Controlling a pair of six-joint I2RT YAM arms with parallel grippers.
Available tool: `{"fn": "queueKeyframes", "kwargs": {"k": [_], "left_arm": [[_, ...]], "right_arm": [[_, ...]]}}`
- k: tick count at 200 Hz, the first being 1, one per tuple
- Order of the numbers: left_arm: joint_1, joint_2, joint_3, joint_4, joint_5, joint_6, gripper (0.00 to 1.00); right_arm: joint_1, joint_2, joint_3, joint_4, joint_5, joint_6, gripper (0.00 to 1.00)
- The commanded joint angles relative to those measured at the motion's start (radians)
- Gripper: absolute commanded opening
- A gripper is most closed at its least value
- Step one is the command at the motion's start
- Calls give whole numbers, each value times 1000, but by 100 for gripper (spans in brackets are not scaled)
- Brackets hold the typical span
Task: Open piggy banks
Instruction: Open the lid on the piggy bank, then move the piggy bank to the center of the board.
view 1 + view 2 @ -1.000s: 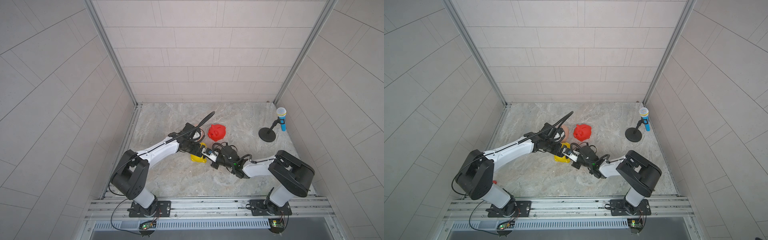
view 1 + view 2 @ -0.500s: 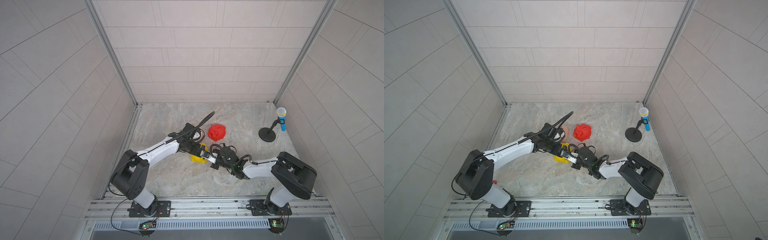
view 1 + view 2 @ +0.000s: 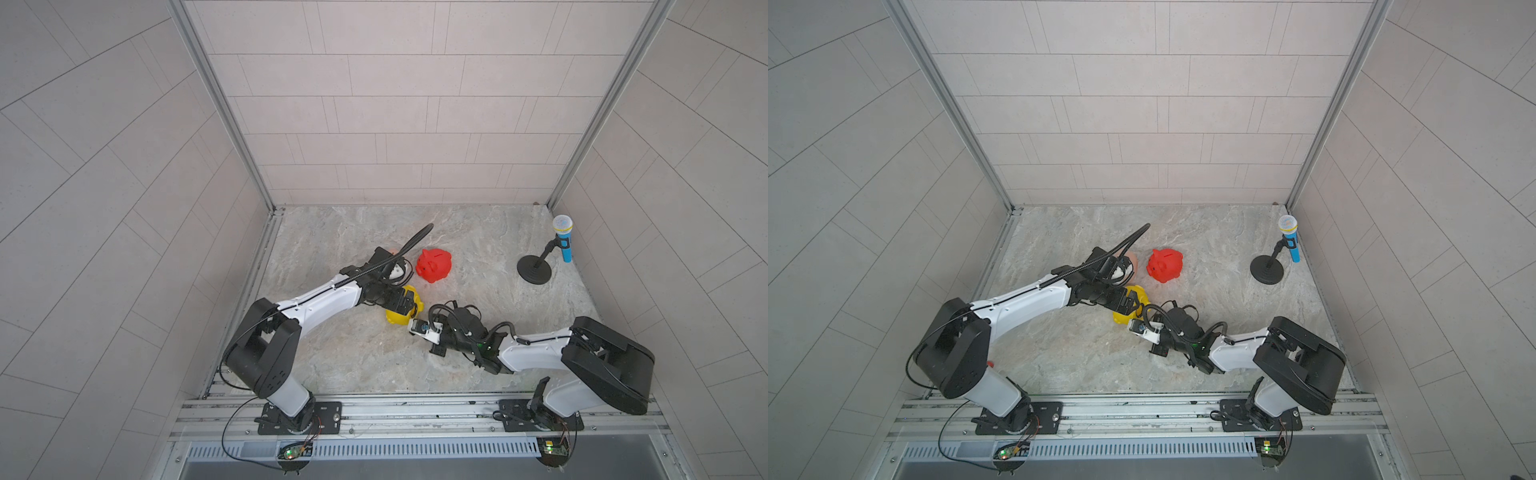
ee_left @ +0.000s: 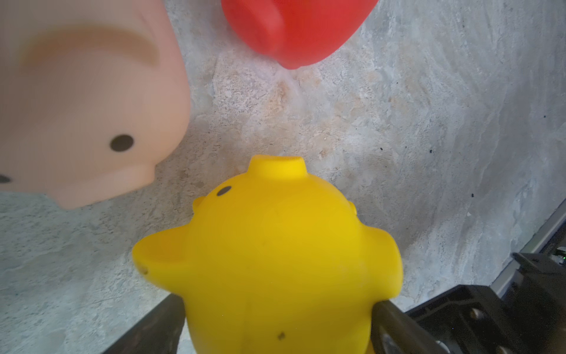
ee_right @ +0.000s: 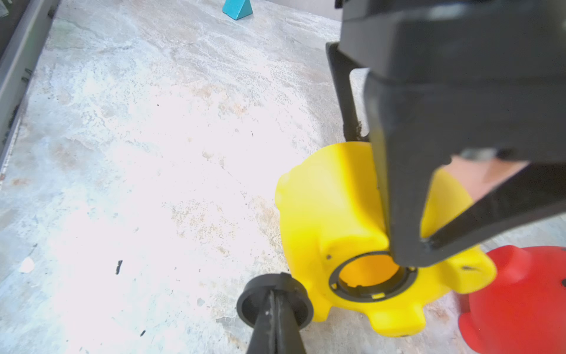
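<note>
Work centres on the yellow piggy bank [image 3: 398, 316], which lies on its side near the middle of the bench [image 3: 353, 365]. The left gripper [image 3: 404, 303] clamps it across the flanks with jaws spread wide, apparently to brace it and turn its belly toward the right arm. The right gripper [image 5: 275, 325] is clenched on the black belly plug [image 5: 249, 306], which sits clear of the pig, just beside the belly opening [image 5: 370, 272], so this bank looks opened. The red piggy bank [image 3: 434, 266] stands just beyond it, farther back, with the pale pink piggy bank [image 3: 1132, 262] to its left; whether their plugs are in cannot be told. Only the right wrist view shows the empty hole and the freed plug, since in both top views the arms hide them. The left wrist view shows the fingers [image 4: 395, 328] pressing both sides of the yellow pig. A blue toy microphone [image 3: 563, 243] stands far right, well apart.
</note>
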Motion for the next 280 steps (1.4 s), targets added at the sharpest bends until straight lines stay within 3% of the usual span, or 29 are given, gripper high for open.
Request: {"fn": "queueKeyframes", "kwargs": {"k": [1,51,113,174,242,280], "left_arm": [[6,23,1,-11,-46,-4,95],[6,-16,-15,-38,-133,-34,95],[63,-165,-119,-71,-387,-150,100],[268,-281,-265,108,-317,-274,100],[317,-336,-303,140,-356,-299,100],[334,-439,-351,188,-394,-330,100]], "right_arm": [[-1,-31,-10,10,11,50,0],[-19,-83,3,-19,58,166,0],[-19,-71,71,-60,97,316,0],[9,67,162,0,79,475,0],[33,224,302,38,96,567,0],[40,311,375,55,95,596,0]]}}
